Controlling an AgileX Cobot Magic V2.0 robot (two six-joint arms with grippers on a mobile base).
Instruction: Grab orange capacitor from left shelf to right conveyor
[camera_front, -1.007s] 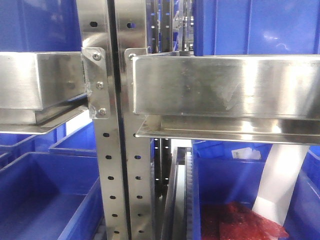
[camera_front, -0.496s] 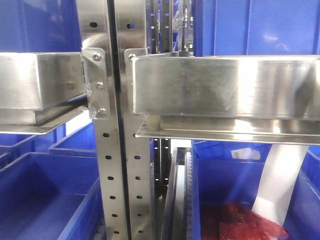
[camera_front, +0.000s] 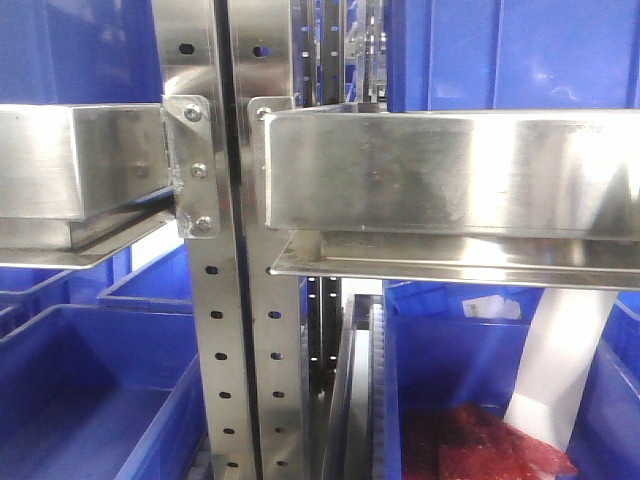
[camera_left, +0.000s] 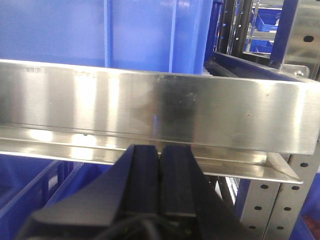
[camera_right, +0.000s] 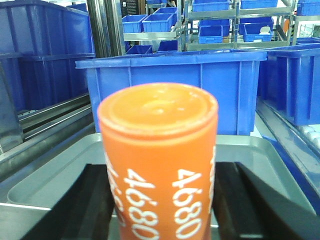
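In the right wrist view the orange capacitor (camera_right: 157, 130) stands upright, with white "4680" down its side and a flat rimmed top. My right gripper (camera_right: 159, 170) is shut on it, one black finger (camera_right: 95, 200) against each side. The left shelf (camera_front: 430, 175) fills the front view as shiny steel ledges and perforated posts (camera_front: 235, 350). My left gripper (camera_left: 160, 147) is shut with nothing in it, just below and in front of a steel ledge (camera_left: 150, 105). The right conveyor is out of view.
A shallow silver tray (camera_right: 60, 165) lies under and behind the capacitor, with a large blue bin (camera_right: 175, 85) beyond it. Blue bins (camera_front: 90, 400) sit on the lower shelf level; one at the right holds red packets (camera_front: 480, 445). More racking stands behind.
The front view has shifted only very slightly; nothing else visibly moved.
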